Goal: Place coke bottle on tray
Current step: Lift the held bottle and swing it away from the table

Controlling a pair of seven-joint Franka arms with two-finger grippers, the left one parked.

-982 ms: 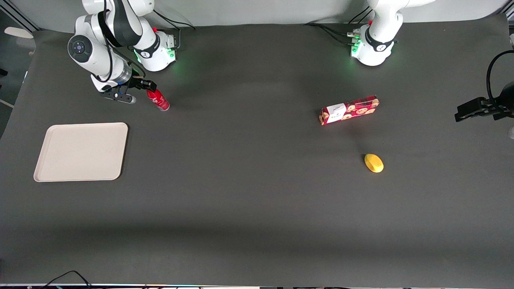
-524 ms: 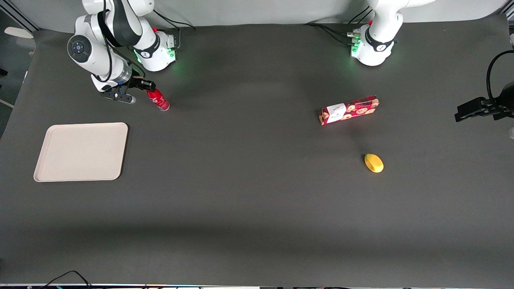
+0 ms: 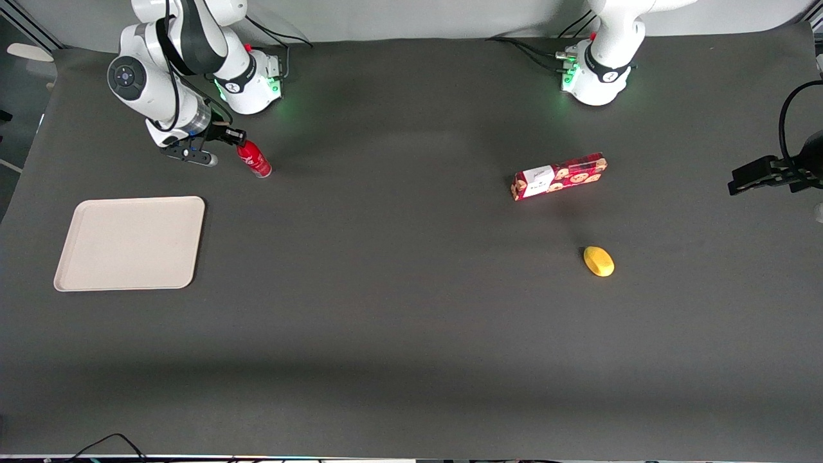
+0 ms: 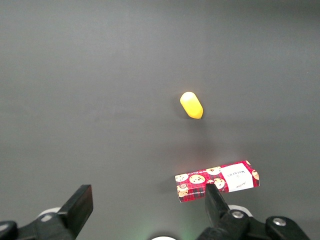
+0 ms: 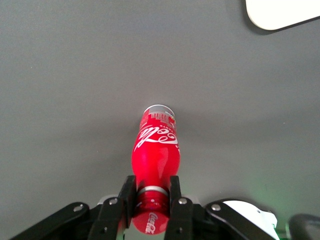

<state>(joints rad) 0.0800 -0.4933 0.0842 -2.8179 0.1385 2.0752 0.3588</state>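
The coke bottle (image 3: pixel 254 159) is small and red with white script, and it stands on the dark table near the working arm's base. My right gripper (image 3: pixel 235 137) is shut on its neck just under the red cap. In the right wrist view the two black fingers (image 5: pixel 127 194) press on both sides of the coke bottle (image 5: pixel 155 154), whose base points away from the camera. The tray (image 3: pixel 130 242) is beige, flat and bare, nearer the front camera than the bottle. A corner of the tray (image 5: pixel 280 13) also shows in the right wrist view.
A red cookie box (image 3: pixel 559 176) and a yellow lemon-like object (image 3: pixel 598 261) lie toward the parked arm's end of the table. The working arm's base (image 3: pixel 252 80) stands just beside the bottle, farther from the front camera.
The gripper has closed in on the bottle's neck, and the bottle's top has shifted slightly with it. Its base stays at the same spot on the table.
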